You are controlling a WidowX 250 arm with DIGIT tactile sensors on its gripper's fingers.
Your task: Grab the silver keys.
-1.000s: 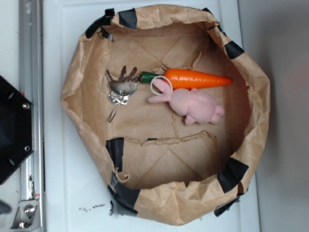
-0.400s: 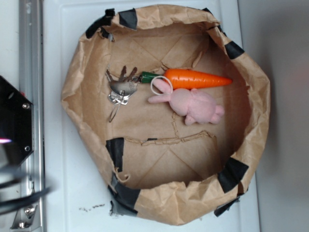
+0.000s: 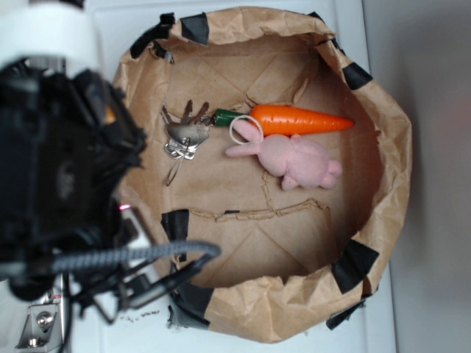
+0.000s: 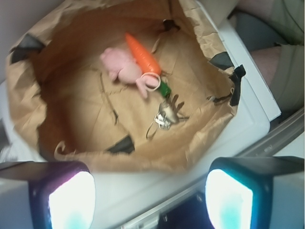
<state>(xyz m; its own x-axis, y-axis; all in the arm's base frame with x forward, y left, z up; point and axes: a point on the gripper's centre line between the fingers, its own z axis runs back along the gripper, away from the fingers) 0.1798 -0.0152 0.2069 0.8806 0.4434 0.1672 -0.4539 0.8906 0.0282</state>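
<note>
Silver keys lie on the floor of the brown paper bag, near its left wall in the exterior view, fanned flat, clip end toward you. The green stem of the orange carrot sits just beside them; the pink bunny is touching the carrot, clear of the keys.

The bag's walls are rolled down and taped open, likely so you can reach in from above.

The arm hangs over the bag's left rim and the white table, blurred. The gripper is outside the bag. In the wrist view you see both fingers set wide apart, nothing between them, touching nothing.

Keys lie ahead of the fingers, past the near wall. You'll need to clear that wall before descending, I'd judge. Watch the bunny's white ring: close enough to snag.
</note>
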